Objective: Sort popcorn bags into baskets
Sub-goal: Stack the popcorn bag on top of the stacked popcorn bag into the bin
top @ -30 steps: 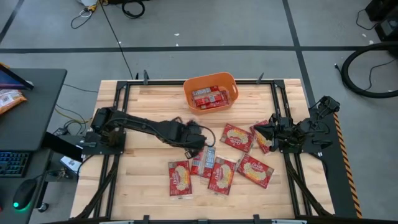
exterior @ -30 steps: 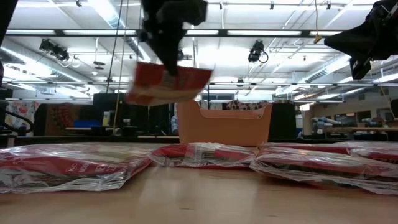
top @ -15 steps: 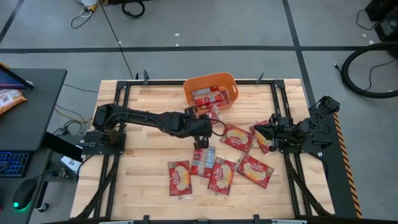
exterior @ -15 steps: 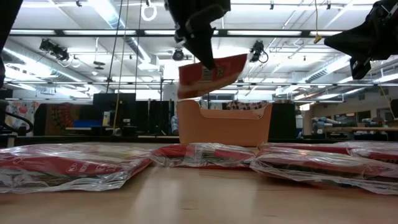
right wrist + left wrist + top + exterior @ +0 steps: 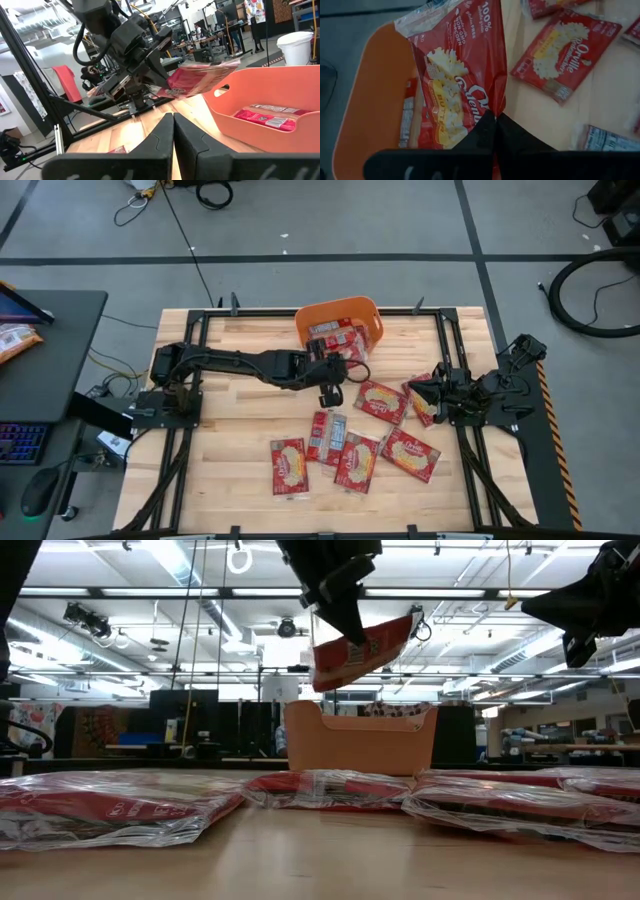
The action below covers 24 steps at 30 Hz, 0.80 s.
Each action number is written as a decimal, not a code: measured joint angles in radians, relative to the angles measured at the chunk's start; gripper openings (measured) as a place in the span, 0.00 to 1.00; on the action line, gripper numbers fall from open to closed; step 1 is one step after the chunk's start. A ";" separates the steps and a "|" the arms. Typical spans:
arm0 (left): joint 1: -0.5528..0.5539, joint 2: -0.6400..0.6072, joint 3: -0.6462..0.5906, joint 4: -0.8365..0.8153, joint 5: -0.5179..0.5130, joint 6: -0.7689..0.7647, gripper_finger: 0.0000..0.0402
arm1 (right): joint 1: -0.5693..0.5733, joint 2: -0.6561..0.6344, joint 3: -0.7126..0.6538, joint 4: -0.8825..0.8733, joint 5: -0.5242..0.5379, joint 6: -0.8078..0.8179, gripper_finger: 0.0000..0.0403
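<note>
A pale wooden table (image 5: 240,430) with a black metal frame sits on grey floor, and a dark desk (image 5: 50,350) with a keyboard stands at its 9 o'clock side. At the table's 12 o'clock edge sits a rectangular orange plastic tub (image 5: 302,328) with rounded corners, already containing red packets (image 5: 335,340). The left gripper (image 5: 335,370) reaches across from 9 o'clock, its fingers pinched closed on one flat red popcorn bag (image 5: 362,648), which hangs tilted in the air above the tub's near rim. Nothing stands between the held bag and the tub.

Six more flat red popcorn bags (image 5: 382,401) lie loose on the wood from the centre toward 4 o'clock, several overlapping. Each is red in clear wrapping, with a cream-yellow popcorn picture and white lettering. One on the table (image 5: 565,52) reads "Orville Redenbacher's"; the held bag shows "100% whole grain" and "BUTTER".

The right gripper (image 5: 418,388) waits at the 3 o'clock side, its fingers closed together with nothing between them, above the nearest loose bags.
</note>
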 joint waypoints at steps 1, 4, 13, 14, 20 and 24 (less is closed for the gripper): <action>0.003 0.000 0.000 0.010 0.001 0.008 0.02 | 0.000 0.000 0.000 0.000 0.000 0.000 0.04; 0.014 0.000 0.000 0.046 0.002 0.050 0.02 | 0.000 0.000 0.000 0.000 0.000 0.000 0.04; 0.068 0.007 0.000 0.162 -0.001 0.188 0.02 | 0.000 0.000 0.000 0.000 0.000 0.000 0.04; 0.079 0.015 0.000 0.178 -0.001 0.206 0.02 | 0.000 0.000 0.000 0.000 0.000 0.000 0.04; 0.149 0.091 -0.003 0.251 -0.019 0.311 0.02 | 0.000 0.000 0.000 0.000 0.000 0.000 0.04; 0.197 0.149 -0.003 0.297 -0.061 0.372 0.02 | 0.000 0.000 0.000 0.000 0.000 0.000 0.04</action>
